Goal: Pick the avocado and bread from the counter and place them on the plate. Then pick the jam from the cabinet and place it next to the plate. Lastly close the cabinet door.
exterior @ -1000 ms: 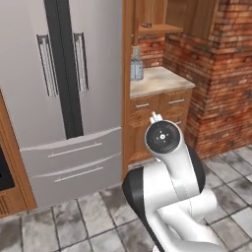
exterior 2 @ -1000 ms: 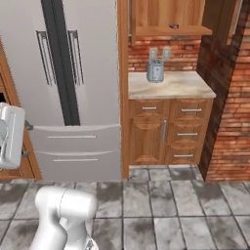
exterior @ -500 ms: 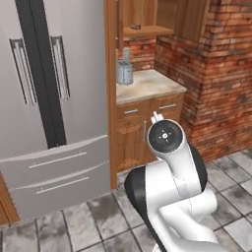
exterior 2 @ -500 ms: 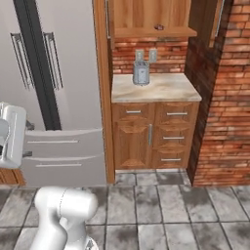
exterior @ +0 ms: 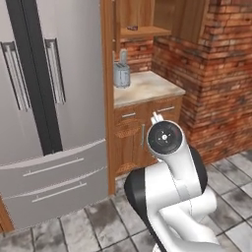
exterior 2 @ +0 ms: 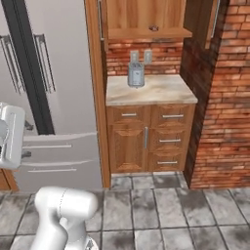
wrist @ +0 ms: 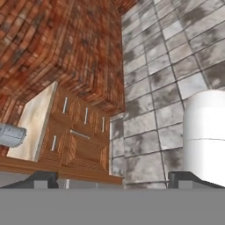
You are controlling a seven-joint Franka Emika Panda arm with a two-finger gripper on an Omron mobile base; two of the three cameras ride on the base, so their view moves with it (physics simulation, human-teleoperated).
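The counter [exterior 2: 151, 91], a beige stone top over brown wooden drawers, stands between the fridge and a brick wall; it also shows as the counter [exterior: 147, 86] and, rolled sideways, the counter [wrist: 36, 124]. A wooden cabinet [exterior 2: 144, 16] hangs above it, with a small dark item [exterior 2: 154, 28] on its lower shelf. The avocado, bread and plate are out of view. My gripper [wrist: 116, 179] is open with nothing between its fingers and hangs over the floor, well short of the counter.
A grey appliance [exterior 2: 135, 74] stands at the back of the counter. A tall steel fridge [exterior: 49, 113] is on the left. A brick wall [exterior 2: 224, 93] juts out on the right. Grey floor tiles [exterior 2: 161, 205] lie in front.
The whole picture has shifted as the base moved: the counter and cabinet have slid left and come nearer. The arm holds the same pose, and the gripper stays open.
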